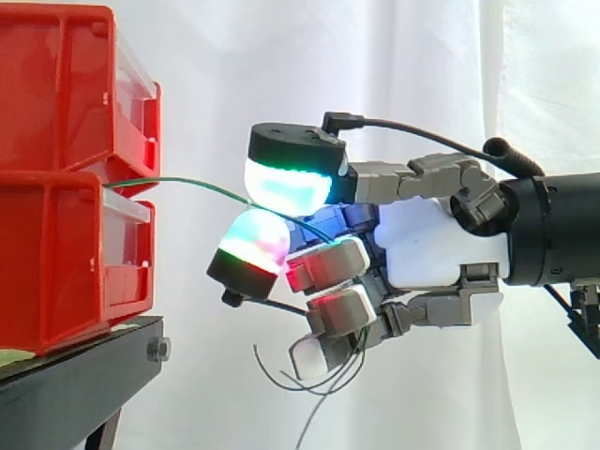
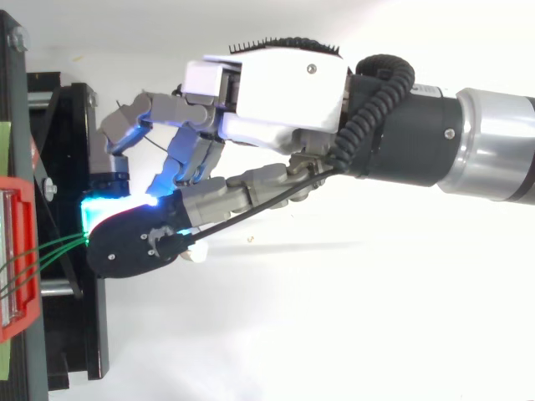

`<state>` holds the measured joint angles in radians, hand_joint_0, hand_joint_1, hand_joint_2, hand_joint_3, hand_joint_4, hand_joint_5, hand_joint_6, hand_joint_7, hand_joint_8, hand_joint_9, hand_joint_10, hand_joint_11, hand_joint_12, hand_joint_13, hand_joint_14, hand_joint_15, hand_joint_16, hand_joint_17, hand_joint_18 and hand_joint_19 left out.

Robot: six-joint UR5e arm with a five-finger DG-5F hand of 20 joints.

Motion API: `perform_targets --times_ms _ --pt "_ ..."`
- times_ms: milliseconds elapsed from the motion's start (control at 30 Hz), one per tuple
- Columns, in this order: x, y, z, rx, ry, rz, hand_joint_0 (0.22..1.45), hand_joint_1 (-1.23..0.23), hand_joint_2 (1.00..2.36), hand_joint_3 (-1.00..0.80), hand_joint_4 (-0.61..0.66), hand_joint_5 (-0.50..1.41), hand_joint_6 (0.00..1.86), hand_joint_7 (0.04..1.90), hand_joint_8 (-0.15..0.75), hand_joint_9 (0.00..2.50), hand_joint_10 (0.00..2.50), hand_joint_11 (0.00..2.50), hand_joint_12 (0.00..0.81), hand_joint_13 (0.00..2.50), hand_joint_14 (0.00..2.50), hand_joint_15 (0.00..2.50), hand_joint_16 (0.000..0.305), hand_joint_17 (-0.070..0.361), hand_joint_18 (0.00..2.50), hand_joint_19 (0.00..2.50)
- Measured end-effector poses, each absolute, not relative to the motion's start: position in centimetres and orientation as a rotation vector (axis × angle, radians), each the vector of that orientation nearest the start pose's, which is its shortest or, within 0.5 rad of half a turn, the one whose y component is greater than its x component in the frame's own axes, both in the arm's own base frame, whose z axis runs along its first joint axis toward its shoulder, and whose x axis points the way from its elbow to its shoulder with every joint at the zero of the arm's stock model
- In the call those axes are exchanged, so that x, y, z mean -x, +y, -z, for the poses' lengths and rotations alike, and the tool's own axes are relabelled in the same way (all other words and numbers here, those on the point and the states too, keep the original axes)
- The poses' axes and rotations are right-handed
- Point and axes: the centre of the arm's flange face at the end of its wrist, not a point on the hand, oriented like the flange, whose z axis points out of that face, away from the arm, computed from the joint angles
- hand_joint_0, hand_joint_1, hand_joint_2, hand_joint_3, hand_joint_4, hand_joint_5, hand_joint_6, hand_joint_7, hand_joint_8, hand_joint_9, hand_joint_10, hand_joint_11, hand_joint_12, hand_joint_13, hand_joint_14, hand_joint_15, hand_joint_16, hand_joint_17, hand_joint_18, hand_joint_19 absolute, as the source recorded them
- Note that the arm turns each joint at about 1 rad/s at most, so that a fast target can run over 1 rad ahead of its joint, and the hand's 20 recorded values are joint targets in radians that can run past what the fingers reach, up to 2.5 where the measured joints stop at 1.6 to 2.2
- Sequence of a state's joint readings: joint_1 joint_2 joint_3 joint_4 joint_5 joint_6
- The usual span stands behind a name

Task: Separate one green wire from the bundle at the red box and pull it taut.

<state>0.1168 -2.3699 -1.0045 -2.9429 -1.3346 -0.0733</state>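
Note:
A thin green wire (image 1: 187,184) comes out of the gap between the two stacked red bins (image 1: 56,253) and arcs gently to my hand (image 1: 441,244). The hand is shut on it: a cyan-green glowing pad above and a magenta-green pad below pinch the wire just right of the bins. From above, a few green wires (image 2: 50,249) fan out of the red box (image 2: 18,276) and meet at the glowing fingertip of the hand (image 2: 284,92). Loose wire ends (image 1: 319,380) dangle below the curled lower fingers.
The red bins rest on a black stand (image 1: 75,384), whose frame (image 2: 67,167) lies directly under my fingertips in the top view. A white curtain hangs behind. The arm reaches in from the right.

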Motion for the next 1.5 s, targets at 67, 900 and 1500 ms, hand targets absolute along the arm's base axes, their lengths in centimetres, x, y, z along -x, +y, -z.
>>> perform_targets --times_ms 67,900,1500 --pt "-79.3 -6.5 -26.7 -1.229 1.184 -1.045 0.6 -0.73 1.02 -0.14 0.11 -0.2 0.88 1.02 0.305 1.16 0.0 1.5 0.38 1.2 0.02 1.03 0.055 0.125 0.88 0.48" --pt "-78.1 -6.9 -29.0 -1.238 1.227 -0.997 0.59 -0.68 1.01 -0.35 0.16 -0.19 0.88 1.03 0.312 1.18 0.01 1.45 0.382 1.19 0.02 1.0 0.055 0.123 0.88 0.49" --pt "-77.8 -7.0 -29.2 -1.252 1.235 -0.986 0.66 -0.86 1.01 -0.33 0.12 -0.2 0.9 1.01 0.312 1.13 0.01 1.47 0.378 1.17 0.03 0.99 0.054 0.122 0.89 0.45"
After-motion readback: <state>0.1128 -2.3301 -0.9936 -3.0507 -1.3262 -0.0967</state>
